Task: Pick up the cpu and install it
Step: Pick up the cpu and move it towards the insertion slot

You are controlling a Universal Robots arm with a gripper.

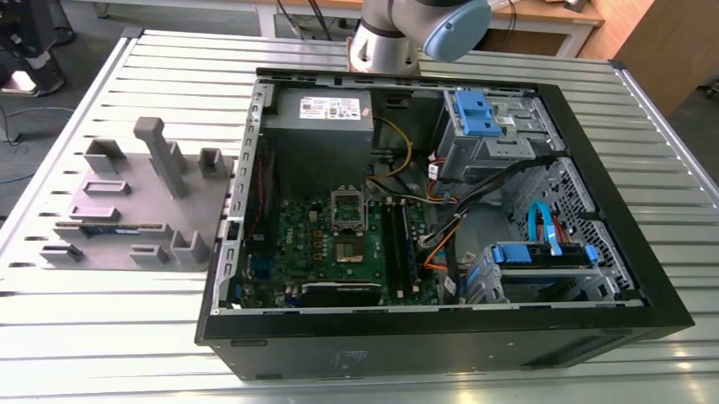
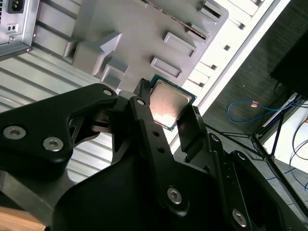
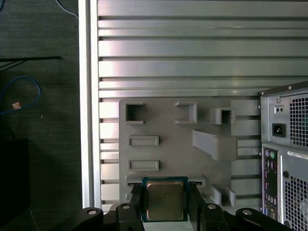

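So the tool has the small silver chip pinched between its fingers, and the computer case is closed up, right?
Not quite: the computer case is open, its green board exposed in the exterior view. The rest is right: in both wrist views the tool pinches the cpu.

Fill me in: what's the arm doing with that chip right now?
The gripper is shut on the cpu, with a finger on each of two opposite edges and the shiny metal top facing both wrist views. Beyond it lie the grey moulded tray and the slatted table, next to the open computer case. The cpu is not in the green board yet.
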